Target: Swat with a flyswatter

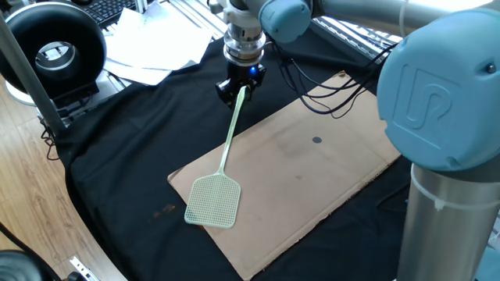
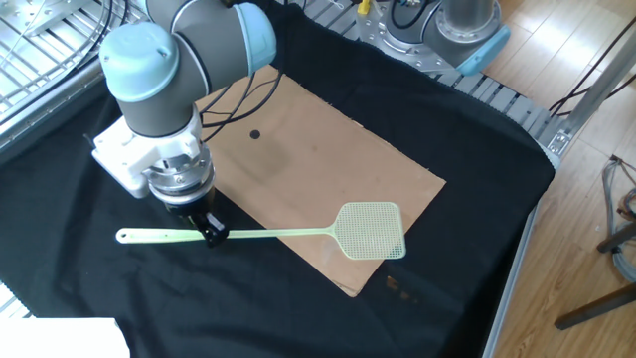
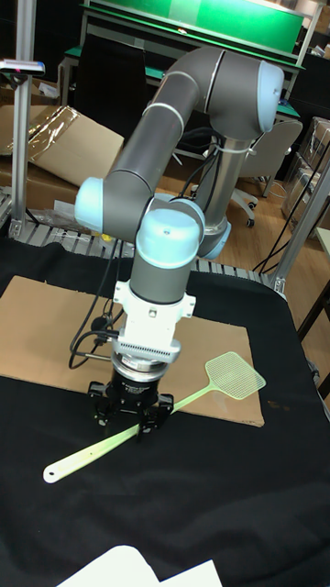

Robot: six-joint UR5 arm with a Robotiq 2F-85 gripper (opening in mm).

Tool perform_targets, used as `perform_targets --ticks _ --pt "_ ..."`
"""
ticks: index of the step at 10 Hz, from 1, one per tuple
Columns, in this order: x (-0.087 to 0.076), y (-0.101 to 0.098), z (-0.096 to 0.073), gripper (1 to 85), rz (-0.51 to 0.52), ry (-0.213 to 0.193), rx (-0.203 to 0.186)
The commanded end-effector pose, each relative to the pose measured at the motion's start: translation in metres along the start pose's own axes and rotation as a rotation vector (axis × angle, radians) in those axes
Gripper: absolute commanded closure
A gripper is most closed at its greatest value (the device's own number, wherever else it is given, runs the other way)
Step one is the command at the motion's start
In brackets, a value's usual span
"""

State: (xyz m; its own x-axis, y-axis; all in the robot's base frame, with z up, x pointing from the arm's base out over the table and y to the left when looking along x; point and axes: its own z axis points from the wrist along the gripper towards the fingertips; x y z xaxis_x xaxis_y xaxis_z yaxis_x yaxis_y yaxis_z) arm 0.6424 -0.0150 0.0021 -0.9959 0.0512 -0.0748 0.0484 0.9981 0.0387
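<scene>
The pale green flyswatter lies flat, its mesh head (image 1: pixel 212 200) on the near corner of a brown cardboard sheet (image 1: pixel 312 172) and its thin handle running out over the black cloth. In the other fixed view the head (image 2: pixel 373 230) is at the right and the handle end points left. My gripper (image 1: pixel 238 87) is down over the handle's upper part, one black finger on each side of it with gaps showing, so it is open. The other fixed view shows the gripper (image 2: pixel 211 234) low on the handle, and the tall view shows the gripper (image 3: pixel 136 420) straddling it, with the head (image 3: pixel 234 373) to the right.
A small dark spot (image 1: pixel 316 140) marks the cardboard's middle. Loose white papers (image 1: pixel 156 47) and a round black device (image 1: pixel 55 51) sit at the far left. Black cables (image 1: pixel 336 94) trail over the cardboard's far edge. The arm's blue joint cap fills the right side.
</scene>
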Motion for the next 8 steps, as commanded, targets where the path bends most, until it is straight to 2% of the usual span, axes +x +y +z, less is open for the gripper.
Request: perform_targets --ticks 1,3,4,6,8 --pt "-0.002 -0.003 0.004 33.7 0.002 -0.006 -0.012" --pt "-0.001 -0.002 0.005 36.7 0.005 -0.004 -0.015" --pt "-0.002 -0.001 0.006 44.7 0.016 -0.004 -0.018" --pt "-0.002 0.0 0.005 51.7 0.025 0.0 -0.024" --pt "-0.001 -0.007 -0.006 57.7 0.024 0.026 -0.021"
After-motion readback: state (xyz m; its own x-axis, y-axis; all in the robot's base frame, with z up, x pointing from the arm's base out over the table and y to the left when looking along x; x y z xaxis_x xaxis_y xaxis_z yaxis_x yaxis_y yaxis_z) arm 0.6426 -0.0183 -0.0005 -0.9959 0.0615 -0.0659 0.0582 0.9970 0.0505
